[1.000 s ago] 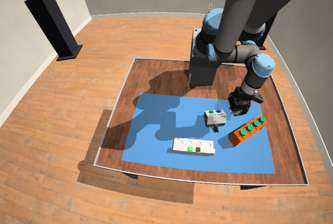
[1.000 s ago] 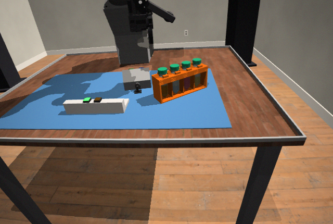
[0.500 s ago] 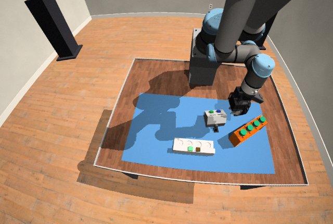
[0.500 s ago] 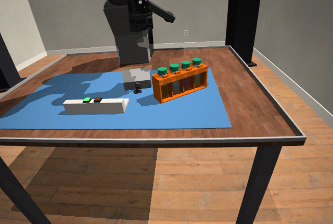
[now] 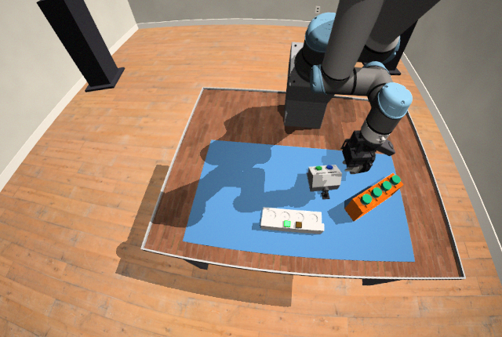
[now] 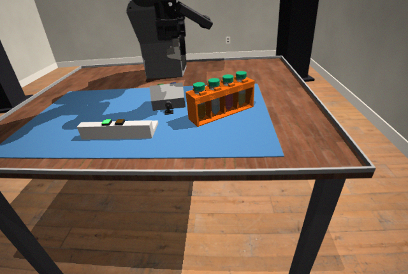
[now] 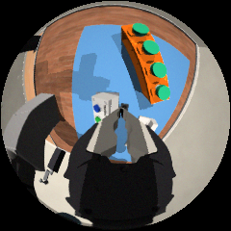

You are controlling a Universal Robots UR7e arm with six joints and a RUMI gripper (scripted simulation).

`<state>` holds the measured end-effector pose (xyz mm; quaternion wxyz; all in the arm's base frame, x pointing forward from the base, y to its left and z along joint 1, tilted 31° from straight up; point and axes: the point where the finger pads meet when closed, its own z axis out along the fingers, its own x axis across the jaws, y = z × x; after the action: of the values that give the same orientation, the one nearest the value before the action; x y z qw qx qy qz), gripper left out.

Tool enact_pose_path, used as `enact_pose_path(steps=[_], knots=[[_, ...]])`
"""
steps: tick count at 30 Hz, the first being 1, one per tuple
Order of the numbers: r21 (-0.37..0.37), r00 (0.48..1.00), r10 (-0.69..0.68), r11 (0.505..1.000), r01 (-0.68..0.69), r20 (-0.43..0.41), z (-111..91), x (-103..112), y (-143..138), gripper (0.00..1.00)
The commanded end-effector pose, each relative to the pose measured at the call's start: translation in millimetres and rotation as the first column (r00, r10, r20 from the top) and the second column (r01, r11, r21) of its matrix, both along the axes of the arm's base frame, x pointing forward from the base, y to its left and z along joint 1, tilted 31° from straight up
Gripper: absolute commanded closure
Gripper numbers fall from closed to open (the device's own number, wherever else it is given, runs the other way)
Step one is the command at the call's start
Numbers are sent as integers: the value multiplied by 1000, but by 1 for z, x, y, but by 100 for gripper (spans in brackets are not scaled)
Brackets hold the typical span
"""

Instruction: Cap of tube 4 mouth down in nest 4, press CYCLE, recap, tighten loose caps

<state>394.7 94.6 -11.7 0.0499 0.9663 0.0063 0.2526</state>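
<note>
The orange decapping station [image 5: 356,208] [image 6: 218,113] [image 7: 140,60] holds four tubes, each with a green cap on. Tube 4's cap [image 5: 366,198] [image 6: 198,86] [image 7: 164,91] is at the end nearest the cap tray [image 5: 314,226] [image 6: 131,130]. The tray's four nests are empty. Its green lamp [image 5: 286,223] [image 6: 106,121] is lit and its amber lamp [image 5: 299,224] [image 6: 119,121] is dark. The key housing [image 5: 324,181] [image 6: 167,98] [image 7: 110,102] carries the blue CYCLE key [image 5: 329,167] [image 7: 97,108] and the green READY key [image 5: 318,168] [image 7: 97,118]. My gripper [image 5: 356,169] [image 7: 120,109] is shut and empty. It hangs above the table by the housing's blue-key side.
The blue mat [image 5: 251,179] [image 6: 214,139] lies on a wooden table [image 5: 429,219] [image 6: 313,126] with a raised rim. The arm's grey pedestal [image 5: 302,110] stands at the back edge. A black pillar [image 6: 296,20] stands off the table's far corner.
</note>
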Motion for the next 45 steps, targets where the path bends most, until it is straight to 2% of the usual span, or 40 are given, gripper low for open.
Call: enact_pose_path(steps=[1, 33, 45], knots=[[2, 974, -17, 1000, 18, -227, -60, -25, -76, 100], [2, 974, -17, 1000, 18, -227, -77, -32, -97, 100], [2, 974, -17, 1000, 18, -227, -77, -32, -97, 100]])
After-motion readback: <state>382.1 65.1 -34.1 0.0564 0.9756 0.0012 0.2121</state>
